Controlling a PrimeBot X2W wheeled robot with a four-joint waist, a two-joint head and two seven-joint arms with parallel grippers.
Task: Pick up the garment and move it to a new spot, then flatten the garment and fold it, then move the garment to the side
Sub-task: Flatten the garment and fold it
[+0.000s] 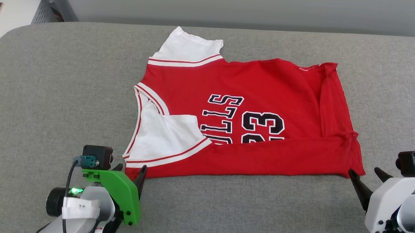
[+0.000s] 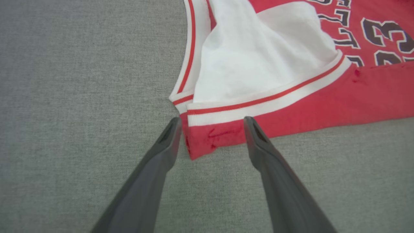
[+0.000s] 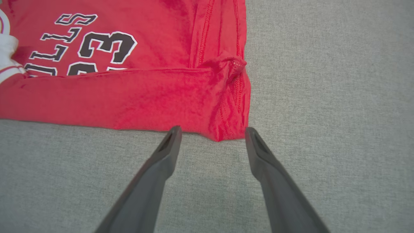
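- Left end effector (image 1: 131,168): fingers spread, empty, with the collar-end corner between its tips.
- The garment (image 1: 251,87) lies on the bench (image 1: 52,87) just ahead. It looks light and limp, so pinch its near corners. Its long axis runs between the end effectors, collar leftward.
- Right end effector (image 1: 363,171): spread, empty, with the hem corner at its tips.

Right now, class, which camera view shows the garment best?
The head view: the whole garment lies in frame. The left wrist view gives its white-sleeved corner; the right wrist view, its red hem corner.
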